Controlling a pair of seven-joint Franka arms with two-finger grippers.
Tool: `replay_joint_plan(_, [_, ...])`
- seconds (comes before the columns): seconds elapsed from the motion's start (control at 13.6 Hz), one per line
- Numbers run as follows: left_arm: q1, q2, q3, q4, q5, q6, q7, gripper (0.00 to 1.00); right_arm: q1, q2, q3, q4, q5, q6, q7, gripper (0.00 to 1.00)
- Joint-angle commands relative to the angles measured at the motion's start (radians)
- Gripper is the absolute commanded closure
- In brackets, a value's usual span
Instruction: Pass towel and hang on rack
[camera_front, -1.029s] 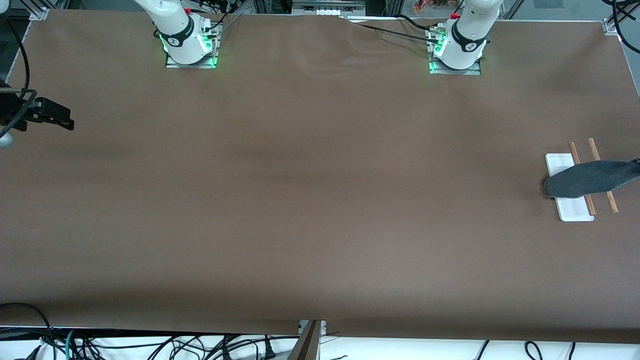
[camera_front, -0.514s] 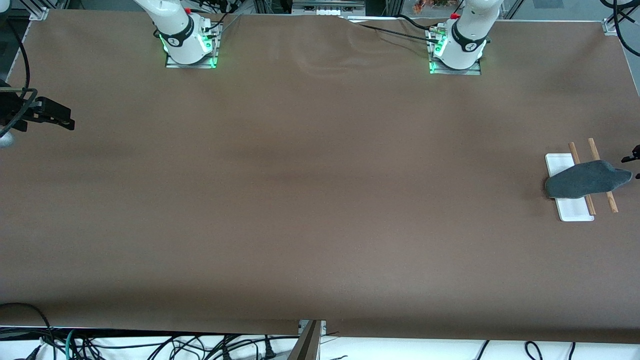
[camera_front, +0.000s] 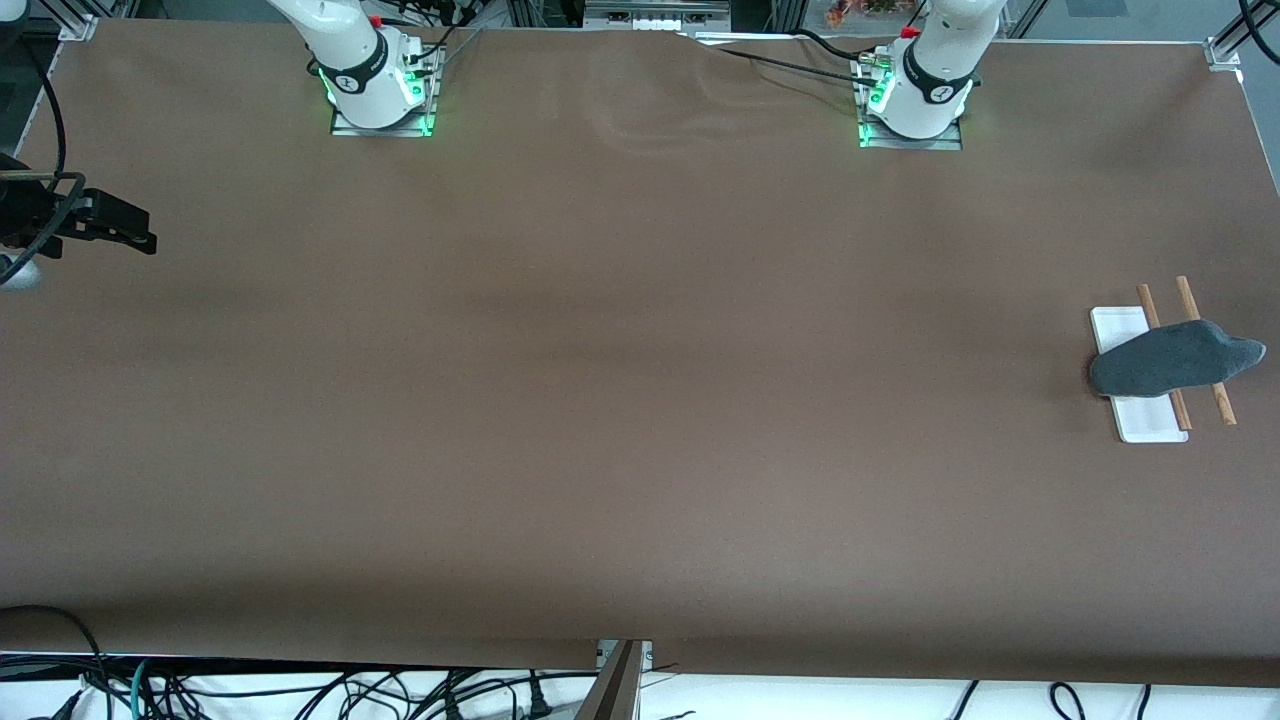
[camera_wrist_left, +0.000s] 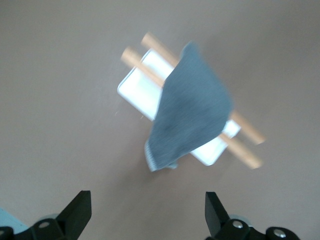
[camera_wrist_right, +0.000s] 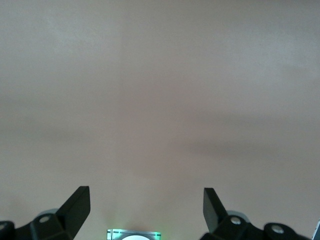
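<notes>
Front view shows the brown worktop (camera_front: 620, 400) filling almost the whole picture, with both arm bases along its upper edge. Next in size is the rack (camera_front: 1140, 400), standing on the worktop at the left arm's end: a flat white base with two thin brown wooden rods running side by side above it. The towel (camera_front: 1170, 362) lies draped across both rods, dark grey side up, one end hanging down over the white base to the worktop and the other end sticking out past the outer rod. In the left wrist view the towel (camera_wrist_left: 192, 107) covers the middle of the rack (camera_wrist_left: 137, 85), a pale trim showing along its lowest edge, and both rod ends stay bare on either side of it. The left end effector (camera_wrist_left: 147, 217) hangs in the air over the worktop beside the rack, its two fingers spread wide apart with nothing between them and clear of the towel. The right end effector (camera_front: 125, 228) waits over the right arm's end of the worktop, well apart from the rack; in the right wrist view its fingers (camera_wrist_right: 75, 205) are likewise spread apart and empty over bare worktop
</notes>
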Motion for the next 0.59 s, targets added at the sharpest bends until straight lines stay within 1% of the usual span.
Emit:
replay_joint_plan(0.0, [-0.105,-0.094,0.001,-0.019,0.025,-0.111,-0.164,0.00,0.002,-0.017,0.001,-0.024,-0.006,0.000,-0.019,0.00])
replay_joint_plan(0.22, [-0.246,-0.148,-0.001,-0.017,0.022,-0.205,-0.423,0.00,0.003,-0.014,0.002,-0.024,-0.006,0.000,-0.019,0.00])
replay_joint_plan(0.44, [-0.388,-0.184,-0.002,-0.019,0.017,-0.243,-0.672,0.00,0.004,-0.014,0.002,-0.022,-0.004,0.003,-0.019,0.00])
replay_joint_plan(0.51, [-0.452,-0.211,0.013,-0.040,0.018,-0.242,-0.738,0.00,0.004,-0.009,0.004,-0.021,-0.004,0.006,-0.020,0.00])
